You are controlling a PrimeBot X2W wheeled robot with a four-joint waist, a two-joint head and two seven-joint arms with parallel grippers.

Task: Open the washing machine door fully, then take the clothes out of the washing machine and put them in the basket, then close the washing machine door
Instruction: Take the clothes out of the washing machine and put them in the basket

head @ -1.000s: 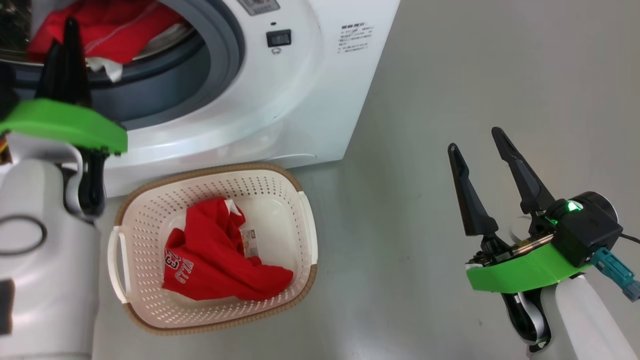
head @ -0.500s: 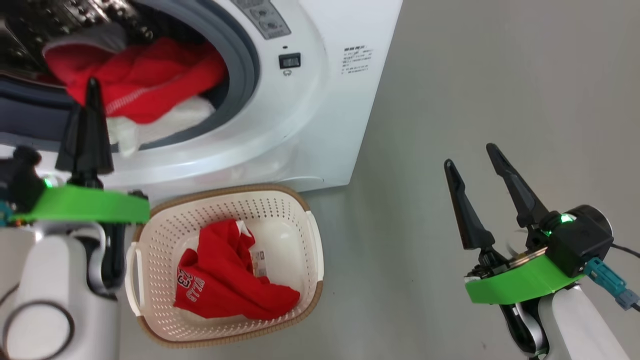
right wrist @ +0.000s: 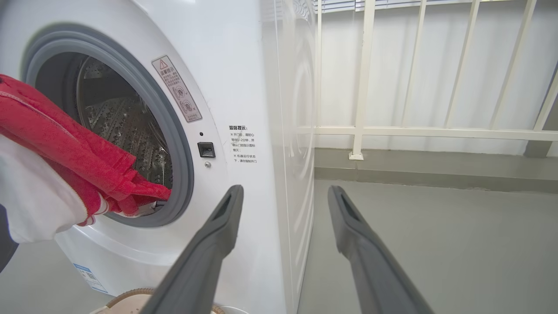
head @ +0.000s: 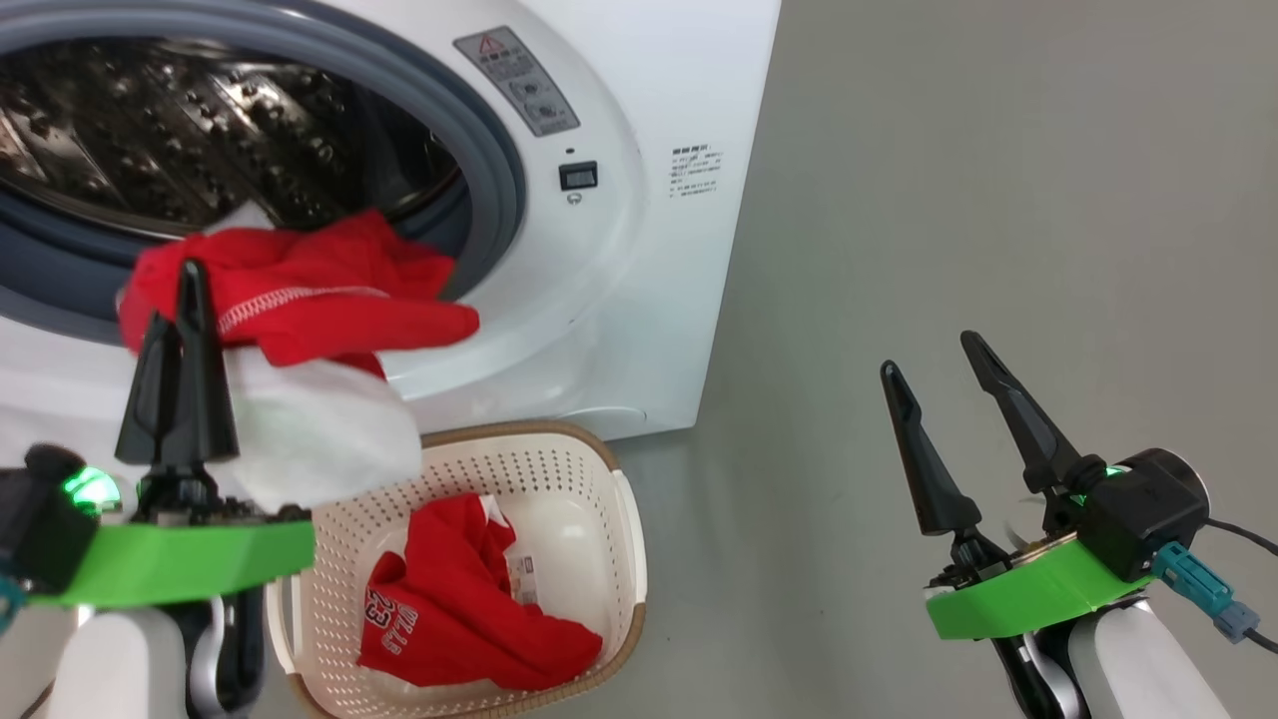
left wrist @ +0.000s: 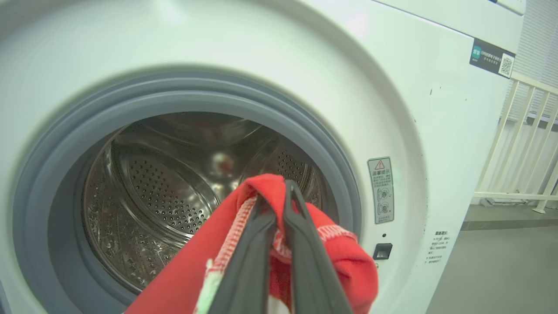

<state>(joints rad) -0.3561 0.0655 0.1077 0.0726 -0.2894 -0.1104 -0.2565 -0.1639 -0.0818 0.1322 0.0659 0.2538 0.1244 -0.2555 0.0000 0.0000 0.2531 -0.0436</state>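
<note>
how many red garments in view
2: one red garment in the left gripper at the drum mouth, a second garment in the basket. Drum's depths partly hidden.

A garment (head: 329, 310) sits pinched in the left gripper (head: 183, 290), just before the washing machine (head: 649, 300) opening. Below that gripper stands the basket (head: 519, 469), a second garment (head: 469, 609) inside. The right gripper (head: 929, 353) lies well apart.

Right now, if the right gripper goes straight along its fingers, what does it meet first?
Probably the washer, near its right front corner; the open right gripper aims there, but depth is unclear.
</note>
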